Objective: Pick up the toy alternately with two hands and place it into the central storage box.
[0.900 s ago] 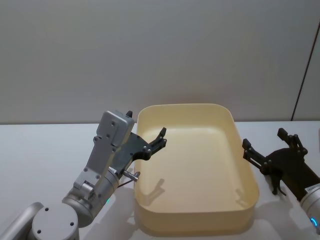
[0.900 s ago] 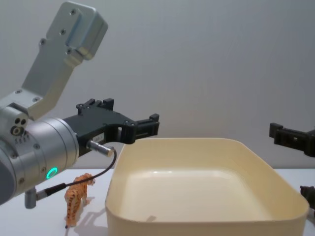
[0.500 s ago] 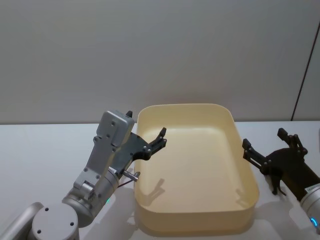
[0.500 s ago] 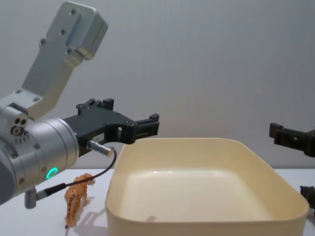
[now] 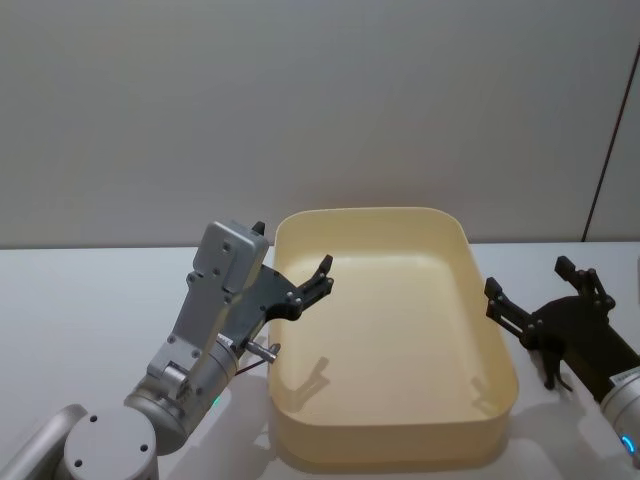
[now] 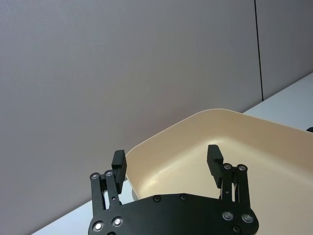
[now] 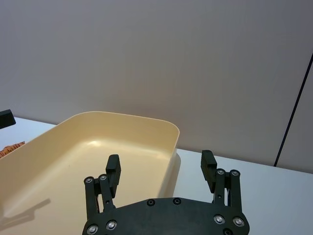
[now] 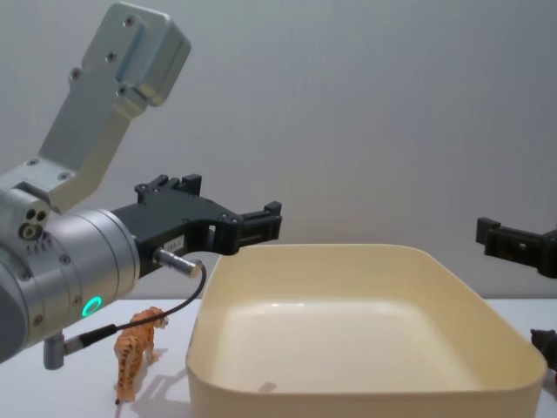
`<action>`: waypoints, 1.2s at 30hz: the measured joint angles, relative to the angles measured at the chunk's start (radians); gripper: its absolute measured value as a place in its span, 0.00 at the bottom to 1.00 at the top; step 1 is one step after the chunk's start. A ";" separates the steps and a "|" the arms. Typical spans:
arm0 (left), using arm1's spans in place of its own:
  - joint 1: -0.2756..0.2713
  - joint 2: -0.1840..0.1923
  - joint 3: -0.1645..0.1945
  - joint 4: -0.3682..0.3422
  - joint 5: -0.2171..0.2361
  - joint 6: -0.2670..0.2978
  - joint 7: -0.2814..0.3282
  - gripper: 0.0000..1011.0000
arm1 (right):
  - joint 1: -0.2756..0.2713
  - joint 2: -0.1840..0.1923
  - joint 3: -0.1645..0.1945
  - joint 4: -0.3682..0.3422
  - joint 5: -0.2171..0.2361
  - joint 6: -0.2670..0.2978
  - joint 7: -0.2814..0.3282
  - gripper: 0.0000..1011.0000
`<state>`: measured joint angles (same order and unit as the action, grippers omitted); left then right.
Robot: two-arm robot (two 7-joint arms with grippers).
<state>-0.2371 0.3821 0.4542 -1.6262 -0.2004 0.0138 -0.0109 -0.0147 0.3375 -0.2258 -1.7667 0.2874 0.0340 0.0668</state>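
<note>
Left end effector (image 6: 167, 157) and right end effector (image 7: 161, 165) spread wide, empty, by the storage box (image 5: 400, 445)

Counts: 1 storage box (image 5: 385, 445), cream-yellow, on 1 white bench (image 5: 80, 300). 2 grippers: left gripper (image 6: 166, 156) and right gripper (image 7: 160, 162), 2 black fingers each, 4 total. 1 green ring light (image 8: 90, 306) on the left arm. Toys: 1 orange striped tiger (image 8: 137, 348); 1 dark object (image 8: 545, 341) by the box's right wall, cut off, kind unclear

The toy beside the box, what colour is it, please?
The toy is orange, dark-striped; chest view.
</note>
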 joint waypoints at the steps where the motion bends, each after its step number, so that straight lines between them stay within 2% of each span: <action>1: 0.000 0.000 0.000 0.000 0.000 0.000 0.000 0.99 | 0.000 0.000 0.000 0.000 0.000 0.000 0.000 0.99; 36: 0.000 0.000 0.000 0.000 0.000 0.000 0.000 0.99 | -0.007 0.006 0.003 -0.004 0.000 0.003 -0.003 0.99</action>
<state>-0.2371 0.3821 0.4542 -1.6262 -0.2004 0.0138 -0.0109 -0.0220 0.3435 -0.2228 -1.7712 0.2874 0.0366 0.0638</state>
